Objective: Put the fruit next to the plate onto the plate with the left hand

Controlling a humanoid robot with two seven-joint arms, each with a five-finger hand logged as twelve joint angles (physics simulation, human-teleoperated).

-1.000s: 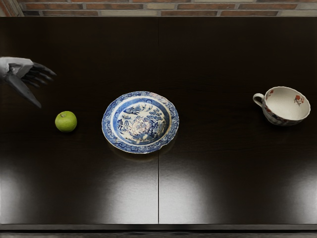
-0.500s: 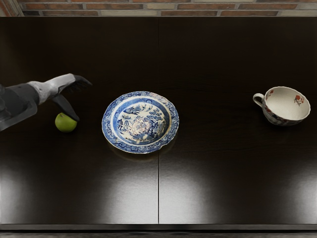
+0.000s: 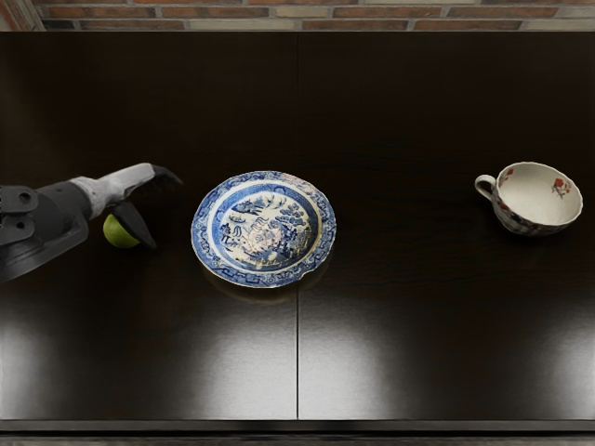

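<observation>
Head view: the dark glossy wooden tabletop [image 3: 400, 325] lies broad and bare in front of and behind the things, running back to a strip of red brick wall [image 3: 279, 13]. The white teacup with red flower print [image 3: 535, 197] stands well apart near the right edge. The blue-and-white patterned round plate [image 3: 201, 232] sits left of centre with free room all around it.

The left hand [image 3: 125, 186] comes in from the left edge. Its dark fingers [image 3: 167, 173] are apart and stretched toward the plate, clasping nothing, and the thumb slants down across the right side of the small green round apple [image 3: 114, 232]. The apple rests on the tabletop just left of the plate, partly hidden under the hand. Whether the thumb touches it cannot be told.
</observation>
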